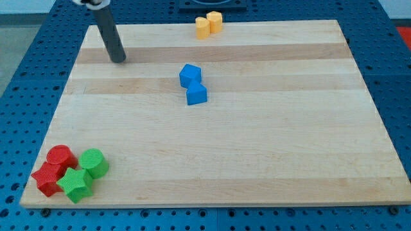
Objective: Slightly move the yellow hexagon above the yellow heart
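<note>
Two yellow blocks stand touching at the view's top edge of the wooden board (pixel 257 147). The one on the right, slightly higher in the view, looks like the yellow hexagon (pixel 214 20). The one on the left looks like the yellow heart (pixel 202 28). My tip (pixel 118 60) is at the end of the dark rod, at the view's upper left, far to the left of both yellow blocks and touching no block.
Two blue blocks (pixel 190 75) (pixel 196 94) touch near the board's upper middle. At the view's bottom left sit a red cylinder (pixel 60 156), a red star (pixel 47 179), a green cylinder (pixel 94 162) and a green star (pixel 76 184), clustered together.
</note>
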Robot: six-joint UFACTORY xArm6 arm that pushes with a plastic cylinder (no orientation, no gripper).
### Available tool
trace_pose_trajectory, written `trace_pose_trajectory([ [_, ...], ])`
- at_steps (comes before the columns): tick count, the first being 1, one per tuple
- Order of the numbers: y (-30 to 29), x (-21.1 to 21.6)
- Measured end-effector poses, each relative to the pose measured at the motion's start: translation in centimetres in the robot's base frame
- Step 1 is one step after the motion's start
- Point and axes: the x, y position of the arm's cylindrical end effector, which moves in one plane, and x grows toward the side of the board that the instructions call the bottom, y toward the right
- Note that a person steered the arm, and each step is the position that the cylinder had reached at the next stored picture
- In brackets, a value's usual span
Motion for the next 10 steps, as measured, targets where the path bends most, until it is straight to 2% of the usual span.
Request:
trace_pose_trajectory([
  [1, 5.2, -0.5],
  [3, 23.2, -0.8],
  [4, 28.0, -3.8],
  [6, 27.2, -10.1],
  [7, 26.5, -10.1],
  [9, 20.4, -10.1],
  [10, 19.9, -9.8],
])
